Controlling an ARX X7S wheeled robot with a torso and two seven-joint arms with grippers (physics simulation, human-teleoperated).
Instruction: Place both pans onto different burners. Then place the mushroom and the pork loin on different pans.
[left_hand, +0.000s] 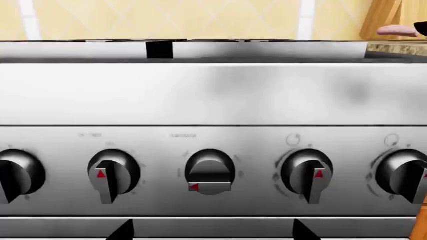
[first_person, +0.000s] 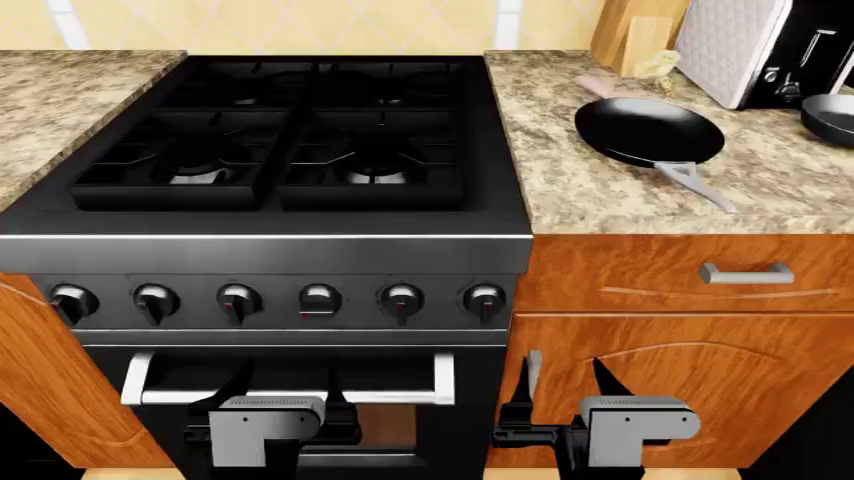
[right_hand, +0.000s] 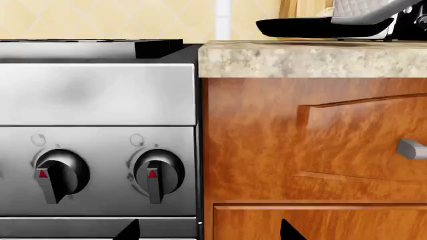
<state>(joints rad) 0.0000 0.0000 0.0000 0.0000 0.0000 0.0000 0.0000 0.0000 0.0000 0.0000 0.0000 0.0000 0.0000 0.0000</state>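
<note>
A: Nearest to us, our left gripper (first_person: 338, 412) and right gripper (first_person: 523, 418) hang low in front of the oven door and the cabinet, both below counter height. Dark fingertips show at the edge of each wrist view, spread apart with nothing between them, so we read both as unclosed and empty.

B: So nothing is begun?

A: That is our judgement. Just above them is the row of knobs (first_person: 319, 299), then the black stove (first_person: 507, 180), whose burners (first_person: 378, 172) carry no pan under their grates. The first step, pans onto burners, is what we are at.

B: And the pans?

A: On the counter (first_person: 587, 200) to the right. The matte black pan (first_person: 650, 131) lies with its silver handle pointing toward the front edge; the glossy grey pan (first_person: 830, 116) is farther right, cut off by the frame. Behind the black one, near the wall, are the pork loin (first_person: 594, 84) and the mushroom (first_person: 655, 65), close together.

B: The next move?

A: We think the right arm must rise above the counter and reach for that silver handle (the nearer grip).

B: Any writing?

A: Small print above the knobs in the left wrist view, too blurred to read.
</note>
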